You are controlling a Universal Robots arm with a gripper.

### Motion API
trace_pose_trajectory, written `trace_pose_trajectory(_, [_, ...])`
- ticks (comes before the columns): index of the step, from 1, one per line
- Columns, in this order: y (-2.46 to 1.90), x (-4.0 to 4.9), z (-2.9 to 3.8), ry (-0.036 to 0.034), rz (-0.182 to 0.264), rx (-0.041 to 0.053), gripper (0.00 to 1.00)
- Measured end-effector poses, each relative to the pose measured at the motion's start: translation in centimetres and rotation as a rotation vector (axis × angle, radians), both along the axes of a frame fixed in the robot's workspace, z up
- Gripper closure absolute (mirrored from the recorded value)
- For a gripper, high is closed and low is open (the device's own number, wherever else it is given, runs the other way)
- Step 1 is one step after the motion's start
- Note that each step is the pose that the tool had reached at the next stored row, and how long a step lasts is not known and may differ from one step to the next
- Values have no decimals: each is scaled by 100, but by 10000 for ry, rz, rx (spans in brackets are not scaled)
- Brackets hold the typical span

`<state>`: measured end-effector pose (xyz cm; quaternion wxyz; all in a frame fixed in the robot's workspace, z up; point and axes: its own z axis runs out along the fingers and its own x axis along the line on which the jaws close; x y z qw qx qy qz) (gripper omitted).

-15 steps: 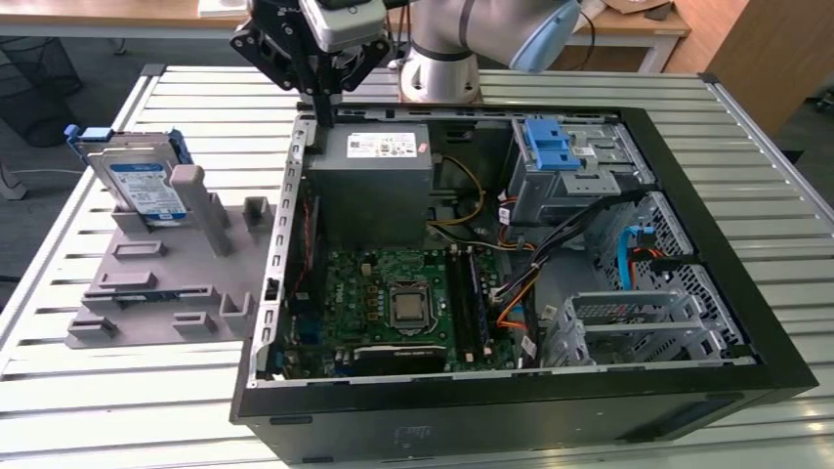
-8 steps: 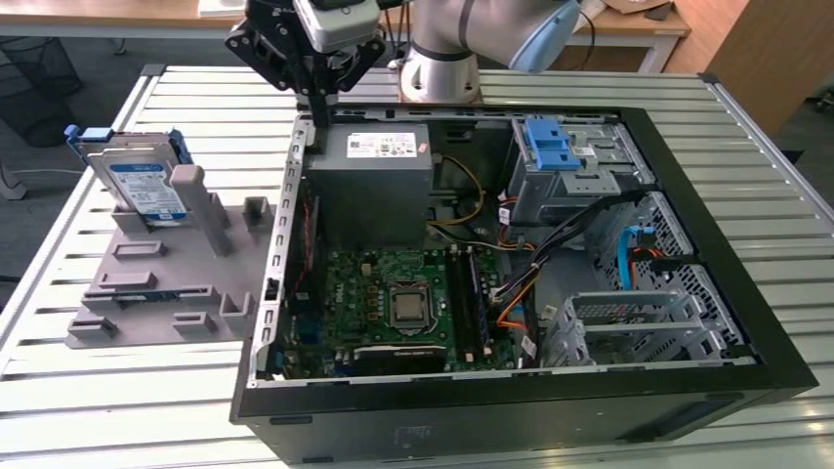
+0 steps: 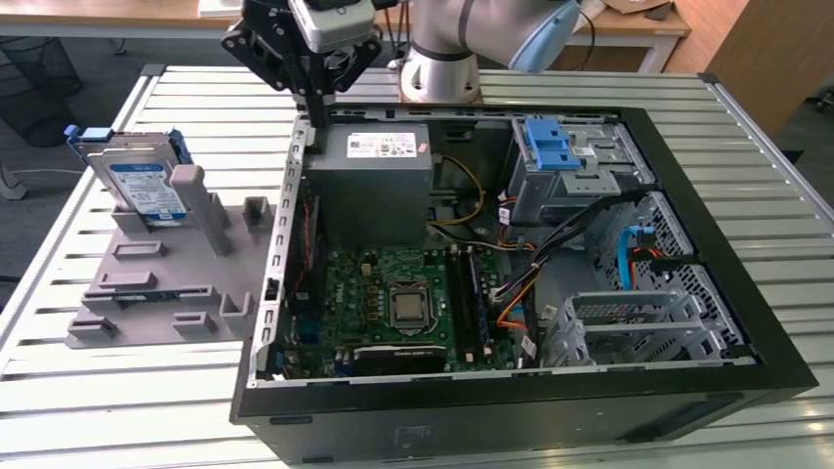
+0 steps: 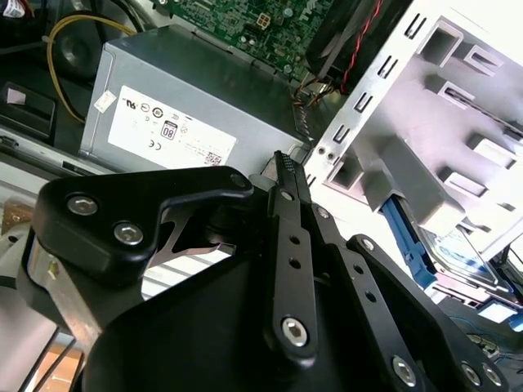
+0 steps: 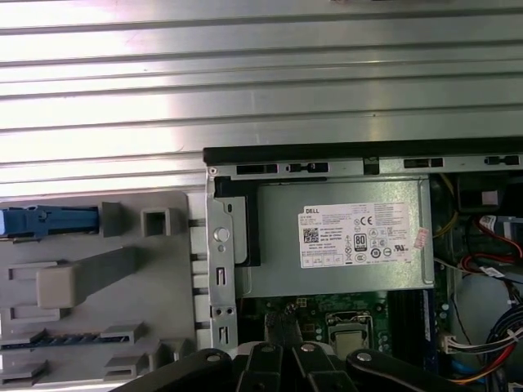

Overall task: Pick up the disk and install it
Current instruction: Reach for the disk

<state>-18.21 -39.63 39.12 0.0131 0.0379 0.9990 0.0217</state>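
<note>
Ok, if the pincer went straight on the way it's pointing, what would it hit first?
Probably the metal side wall of the computer case, right beside the grey power box. The pincer points down and hangs just above that edge. Depth is unclear, so it could land on the box's top instead.

A white printed sticker [image 5: 359, 235] sat on the grey metal box [image 5: 278, 245]; a white-and-blue printed label [image 3: 150, 195] sat on the disk [image 3: 137, 181].

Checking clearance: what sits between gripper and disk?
In the exterior view, the gripper and disk are separated by bare table slats and the grey fixture's post.
</note>
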Motion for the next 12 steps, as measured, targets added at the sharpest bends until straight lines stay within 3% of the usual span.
trace_pose_trajectory(12, [0, -42, -2, 1, 0, 0, 89])
